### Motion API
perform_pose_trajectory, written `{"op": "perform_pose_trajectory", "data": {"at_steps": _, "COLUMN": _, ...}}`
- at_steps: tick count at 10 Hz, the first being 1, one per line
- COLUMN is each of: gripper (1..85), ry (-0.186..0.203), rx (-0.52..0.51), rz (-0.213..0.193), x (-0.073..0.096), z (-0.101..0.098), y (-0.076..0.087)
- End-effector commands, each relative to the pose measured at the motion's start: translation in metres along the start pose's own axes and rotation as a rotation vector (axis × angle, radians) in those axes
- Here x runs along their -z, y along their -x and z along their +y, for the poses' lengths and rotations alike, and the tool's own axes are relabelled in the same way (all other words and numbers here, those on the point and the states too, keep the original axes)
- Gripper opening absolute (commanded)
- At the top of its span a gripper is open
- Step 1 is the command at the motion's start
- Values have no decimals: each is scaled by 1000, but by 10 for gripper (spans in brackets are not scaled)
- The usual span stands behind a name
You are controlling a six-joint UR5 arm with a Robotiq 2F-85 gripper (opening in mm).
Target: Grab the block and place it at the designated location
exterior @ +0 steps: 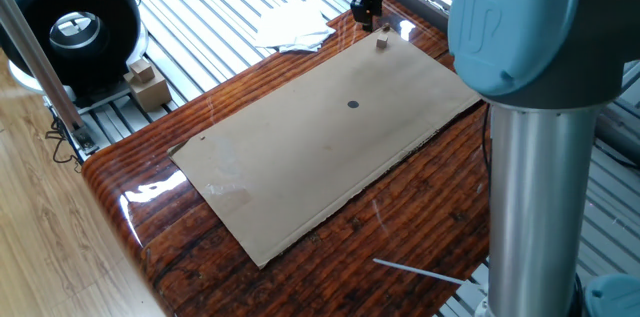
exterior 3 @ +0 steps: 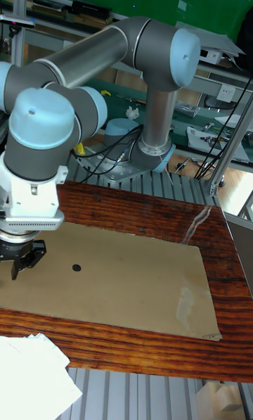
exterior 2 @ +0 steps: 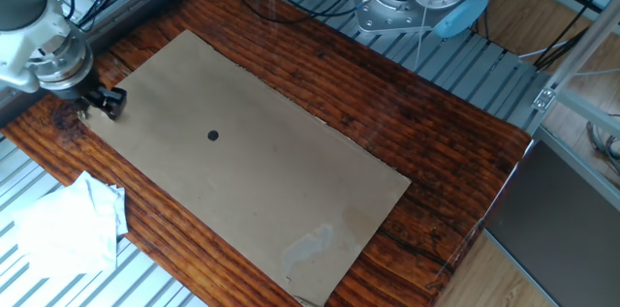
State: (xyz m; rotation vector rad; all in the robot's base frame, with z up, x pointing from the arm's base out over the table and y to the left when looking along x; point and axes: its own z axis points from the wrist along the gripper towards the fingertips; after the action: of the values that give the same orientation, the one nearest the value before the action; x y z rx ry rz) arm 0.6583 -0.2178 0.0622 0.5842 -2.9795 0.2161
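Observation:
The block (exterior: 382, 44) is a tiny tan cube near the far corner of the cardboard sheet (exterior: 320, 147). My gripper (exterior: 368, 19) hangs just left of and behind it, apart from it, with nothing between the fingers. In the tall fixed view the gripper (exterior 3: 24, 262) shows its two fingers spread, so it is open. In the other fixed view the gripper (exterior 2: 105, 104) is over the sheet's left edge and the block is hidden there. The designated location (exterior: 353, 105) is a dark dot on the sheet, also seen as the dot (exterior 2: 213, 135) and the dot (exterior 3: 76, 267).
White crumpled paper (exterior: 292, 25) lies beyond the table's edge near the gripper. A black round device (exterior: 70, 25) and larger pale wooden blocks (exterior: 147, 82) stand at the left. The arm's thick column (exterior: 540, 177) fills the right foreground. A thin white strip sticks out from the arm near the front edge.

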Motion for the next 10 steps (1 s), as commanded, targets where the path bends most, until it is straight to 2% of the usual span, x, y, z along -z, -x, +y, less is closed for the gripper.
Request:
{"op": "perform_pose_trajectory", "data": {"at_steps": 1, "gripper": 443, "ry": -5, "rx": 1, "rz": -26, "x": -19, "z": -12, "y": -1}}
{"op": "perform_pose_trajectory", "data": {"at_steps": 3, "gripper": 440, "ry": -2, "rx": 12, "rz": -23, "x": -25, "z": -15, "y": -6}}
{"op": "perform_pose_trajectory", "data": {"at_steps": 4, "gripper": 437, "ry": -2, "rx": 15, "rz": -31, "x": -34, "z": -17, "y": -8}}
{"op": "perform_pose_trajectory", "data": {"at_steps": 5, "gripper": 433, "ry": 24, "rx": 13, "rz": -40, "x": -40, "z": -11, "y": -8}}
{"op": "perform_pose_trajectory", "data": {"at_steps": 7, "gripper": 430, "ry": 35, "rx": 11, "rz": -18, "x": -39, "z": -6, "y": -16}}
{"op": "perform_pose_trajectory", "data": {"at_steps": 10, "gripper": 410, "ry": 38, "rx": 14, "rz": -23, "x": -47, "z": -7, "y": -20}}
